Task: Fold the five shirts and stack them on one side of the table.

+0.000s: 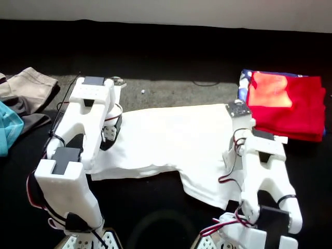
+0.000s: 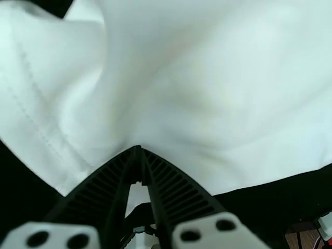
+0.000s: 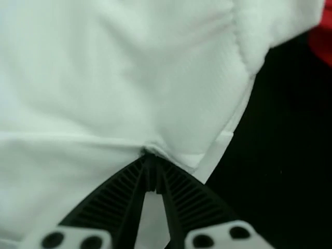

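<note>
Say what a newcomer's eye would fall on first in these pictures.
A white shirt lies spread across the middle, with the left gripper and the right gripper each shut on one end of it. A folded red shirt sits far right, crumpled clothes far left.

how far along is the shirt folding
Done: a folded stack, mostly red, sits at one side. In hand: the left gripper and right gripper are both shut on the white shirt, spread out in the middle. Left: finishing that fold, plus the loose heap of tan, dark and teal clothes on the other side.
</note>
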Controlling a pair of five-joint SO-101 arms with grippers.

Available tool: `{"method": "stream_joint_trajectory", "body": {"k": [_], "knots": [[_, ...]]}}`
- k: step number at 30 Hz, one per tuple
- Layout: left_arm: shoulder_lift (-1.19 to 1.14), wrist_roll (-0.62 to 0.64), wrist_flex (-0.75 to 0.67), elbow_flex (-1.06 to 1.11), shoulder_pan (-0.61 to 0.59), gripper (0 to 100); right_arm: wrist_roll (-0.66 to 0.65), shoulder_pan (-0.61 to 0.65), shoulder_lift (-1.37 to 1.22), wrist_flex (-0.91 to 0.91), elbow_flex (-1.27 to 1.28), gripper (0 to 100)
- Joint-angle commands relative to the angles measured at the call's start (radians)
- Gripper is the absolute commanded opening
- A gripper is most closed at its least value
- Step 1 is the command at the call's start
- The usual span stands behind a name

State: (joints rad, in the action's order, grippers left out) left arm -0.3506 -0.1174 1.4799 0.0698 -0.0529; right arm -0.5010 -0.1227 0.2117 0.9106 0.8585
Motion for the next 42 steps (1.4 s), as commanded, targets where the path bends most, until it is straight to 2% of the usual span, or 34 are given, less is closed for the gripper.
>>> {"method": "stream_joint_trajectory", "body": {"k": [1,5,9,13,18,22,29,35,42], "knots": [[0.005,0.009,0.003,-0.068,-0.035,1,-0.058,-0.076,-0.097,-0.061,-0.015,0.6],[0.005,0.009,0.032,-0.137,-0.074,1,-0.057,-0.111,-0.082,-0.059,-0.033,0.6],[-0.002,0.009,0.037,-0.222,-0.111,1,-0.057,-0.131,0.039,-0.054,-0.031,0.6],[-0.005,0.011,-0.020,-0.234,-0.119,1,-0.057,-0.122,0.205,0.050,-0.038,0.6],[-0.005,0.032,-0.124,-0.234,-0.114,1,-0.051,-0.044,0.403,0.145,-0.045,0.6],[-0.007,0.087,-0.192,-0.232,-0.117,1,0.040,0.065,0.467,0.117,-0.045,0.6],[-0.008,0.089,-0.215,-0.229,-0.114,1,0.163,0.213,0.208,-0.031,-0.116,0.6],[-0.008,0.089,-0.227,-0.159,-0.090,1,0.203,0.222,-0.074,-0.028,-0.343,0.6],[-0.008,0.084,-0.387,-0.048,-0.102,1,0.201,0.206,-0.275,-0.035,-0.446,0.6]]}}
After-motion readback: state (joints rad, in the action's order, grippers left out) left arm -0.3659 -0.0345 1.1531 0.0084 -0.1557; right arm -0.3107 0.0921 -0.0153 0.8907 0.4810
